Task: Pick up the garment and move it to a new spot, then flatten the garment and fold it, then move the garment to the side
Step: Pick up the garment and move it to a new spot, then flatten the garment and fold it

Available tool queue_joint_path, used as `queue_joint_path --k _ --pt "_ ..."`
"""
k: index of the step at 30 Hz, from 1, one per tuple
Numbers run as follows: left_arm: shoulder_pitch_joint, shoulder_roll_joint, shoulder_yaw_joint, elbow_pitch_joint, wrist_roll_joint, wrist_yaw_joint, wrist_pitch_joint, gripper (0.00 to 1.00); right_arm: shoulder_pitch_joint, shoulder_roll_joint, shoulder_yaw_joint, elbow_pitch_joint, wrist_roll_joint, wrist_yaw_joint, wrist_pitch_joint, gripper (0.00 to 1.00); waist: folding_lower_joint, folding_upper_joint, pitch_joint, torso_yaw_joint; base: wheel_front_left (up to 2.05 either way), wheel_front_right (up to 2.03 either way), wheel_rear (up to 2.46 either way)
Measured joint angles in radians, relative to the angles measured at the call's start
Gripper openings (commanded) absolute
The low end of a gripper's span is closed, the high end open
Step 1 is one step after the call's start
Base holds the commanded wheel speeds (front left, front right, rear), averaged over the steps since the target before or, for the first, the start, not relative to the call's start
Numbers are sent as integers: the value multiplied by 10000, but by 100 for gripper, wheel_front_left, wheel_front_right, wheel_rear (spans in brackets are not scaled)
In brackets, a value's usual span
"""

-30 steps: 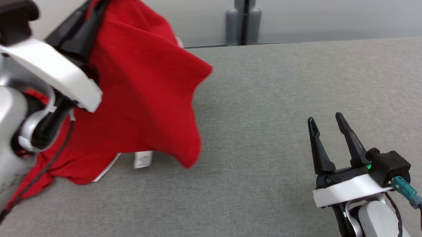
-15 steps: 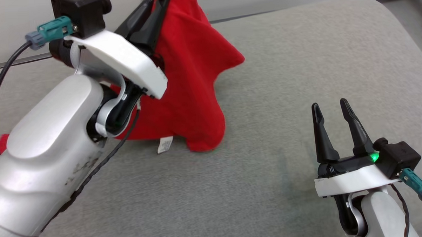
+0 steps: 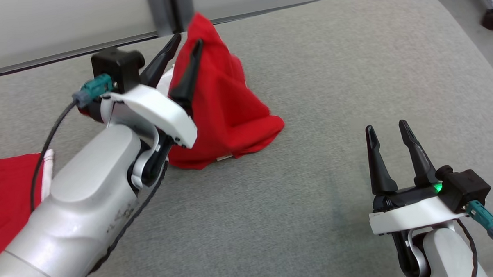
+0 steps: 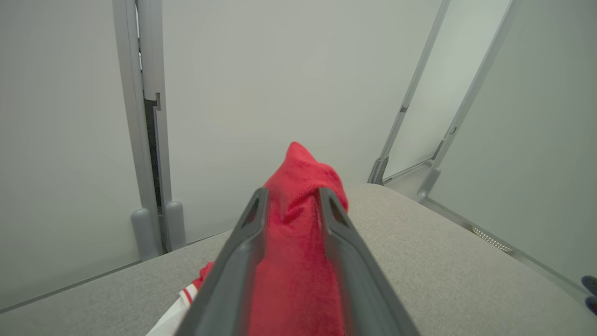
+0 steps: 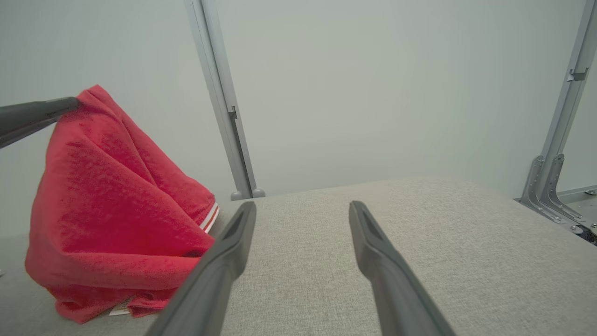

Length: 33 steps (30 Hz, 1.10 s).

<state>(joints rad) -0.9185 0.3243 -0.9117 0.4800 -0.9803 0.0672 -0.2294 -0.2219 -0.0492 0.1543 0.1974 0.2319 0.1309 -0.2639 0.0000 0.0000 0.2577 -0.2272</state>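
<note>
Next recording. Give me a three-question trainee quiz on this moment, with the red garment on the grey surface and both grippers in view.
1. True or false: the right gripper is gripping the red fabric garment.
2. In the left wrist view, where is the red cloth relative to the fingers of the left gripper? A) between them B) lying flat well beyond them C) on the floor
3. What does the garment's lower edge rest on?

Key
1. False: its fingers stand apart, off to the garment's side.
2. A
3. The grey padded surface.
</note>
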Motion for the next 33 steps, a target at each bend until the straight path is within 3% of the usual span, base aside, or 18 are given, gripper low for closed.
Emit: queue_joint_path --k 8,17,23,27,33 --pt "1374 219 370 27 449 -54 -318 100 194 0 -84 228 -433 -2 0 100 0 0 -486 1217 0 0 0" --pt "4204 855 2777 -1942 2372 132 -349 100 596 6 -268 462 -771 -2 0 100 0 0 -1303 2720 0 0 0" --pt "6384 322 4633 -2872 3605 71 -349 100 880 4 -412 495 -782 0 0 100 0 0 -1758 3420 0 0 0" --pt "7332 -265 5490 -3007 4194 -431 -347 100 1005 -2 -456 512 -849 -2 0 100 0 0 -1893 3697 0 0 0" --pt "7394 -752 6088 -2853 4953 -1060 -349 100 986 -6 -290 596 -1058 -2 0 100 0 0 -1769 3890 0 0 0"
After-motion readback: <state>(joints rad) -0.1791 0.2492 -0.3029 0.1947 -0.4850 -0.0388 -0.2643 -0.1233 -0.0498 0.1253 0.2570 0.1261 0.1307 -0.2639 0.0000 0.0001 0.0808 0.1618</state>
